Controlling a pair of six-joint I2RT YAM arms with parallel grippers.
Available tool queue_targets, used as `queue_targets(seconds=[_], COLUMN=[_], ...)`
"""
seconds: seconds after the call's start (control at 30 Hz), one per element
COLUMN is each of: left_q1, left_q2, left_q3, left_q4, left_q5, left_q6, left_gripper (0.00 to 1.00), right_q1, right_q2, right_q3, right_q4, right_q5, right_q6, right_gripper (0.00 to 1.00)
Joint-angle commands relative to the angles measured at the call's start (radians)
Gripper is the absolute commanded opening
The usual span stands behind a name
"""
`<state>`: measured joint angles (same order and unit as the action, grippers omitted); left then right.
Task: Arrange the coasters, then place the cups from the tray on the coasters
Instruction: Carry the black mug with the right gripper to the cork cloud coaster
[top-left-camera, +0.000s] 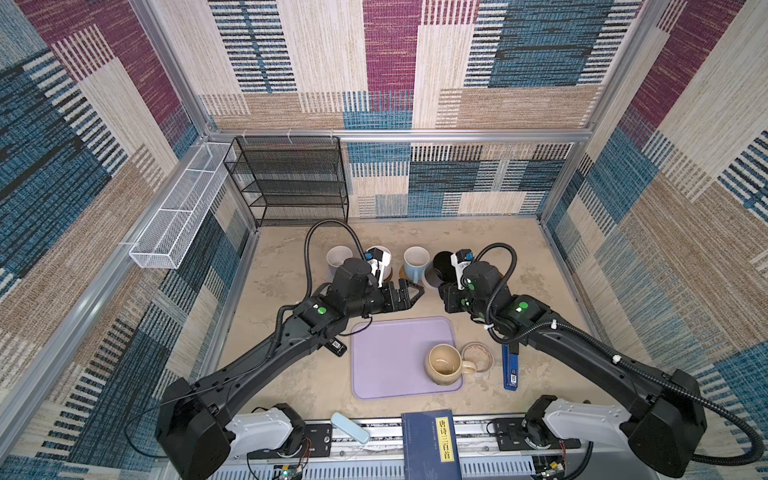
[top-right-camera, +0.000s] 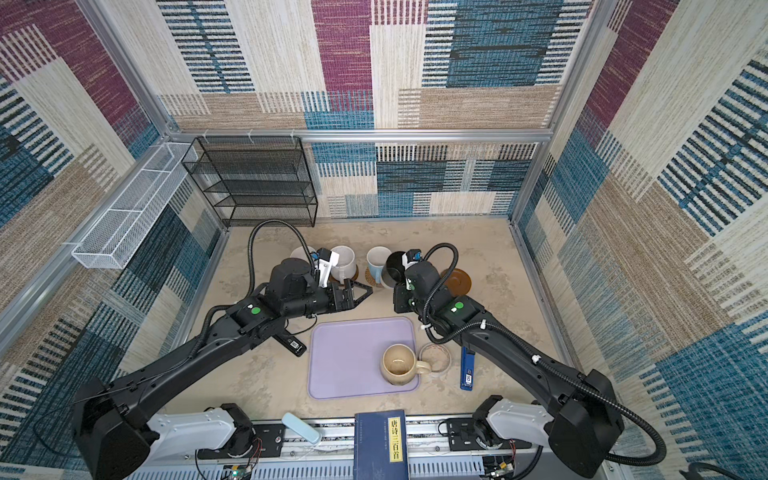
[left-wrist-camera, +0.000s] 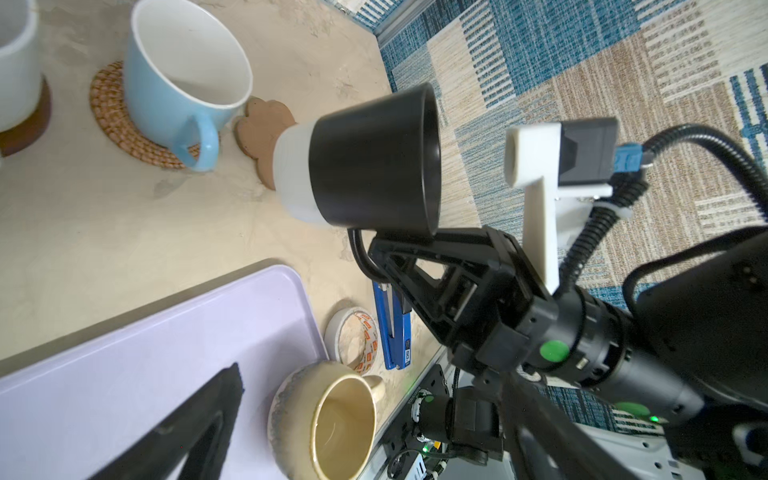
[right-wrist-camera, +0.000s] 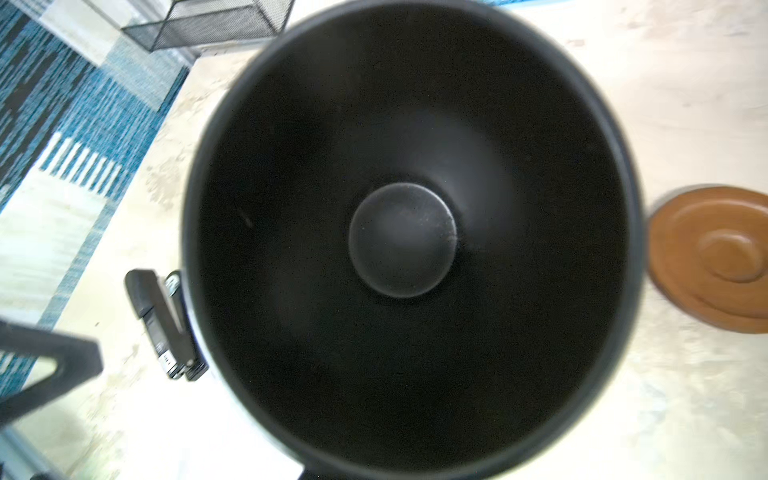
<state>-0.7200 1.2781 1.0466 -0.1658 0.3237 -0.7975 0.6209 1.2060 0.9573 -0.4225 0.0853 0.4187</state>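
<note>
Mug, black, in right claw

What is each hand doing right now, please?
Left hand: open, holding nothing.
Right hand: closed, holding the black mug by its handle.

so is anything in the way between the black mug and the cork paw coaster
nothing visible. the black mug hangs tilted in the right gripper, its base right by the bare cork paw coaster. the light blue mug stands close beside, not between them
</note>
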Motion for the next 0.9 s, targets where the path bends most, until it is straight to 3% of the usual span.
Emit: queue_targets(seconds=[0.0,0.3,0.87], left_q1=[-0.015,-0.034,-0.024], left_q2=[0.054,0.214,0.360], left_q3=[0.052,0.125,0.181], left_q4=[0.048,0.145,0.192], left_q5=[-0.015,-0.058,-0.112], left_q6=[-0.022,-0.082,-0.128], left_gripper=[0.99,0.99,0.99], right_q1=[-0.038,-0.132,-0.189], right_q2=[0.018,0.160,0.420], right_q3=[0.031,0.072,0.168], right_q4=[0.054,0.044,0.068], right_q5=[0.006,0.106,0.113], right_q6=[-0.044,-0.080,-0.134], right_gripper=[0.00,0.00,0.00])
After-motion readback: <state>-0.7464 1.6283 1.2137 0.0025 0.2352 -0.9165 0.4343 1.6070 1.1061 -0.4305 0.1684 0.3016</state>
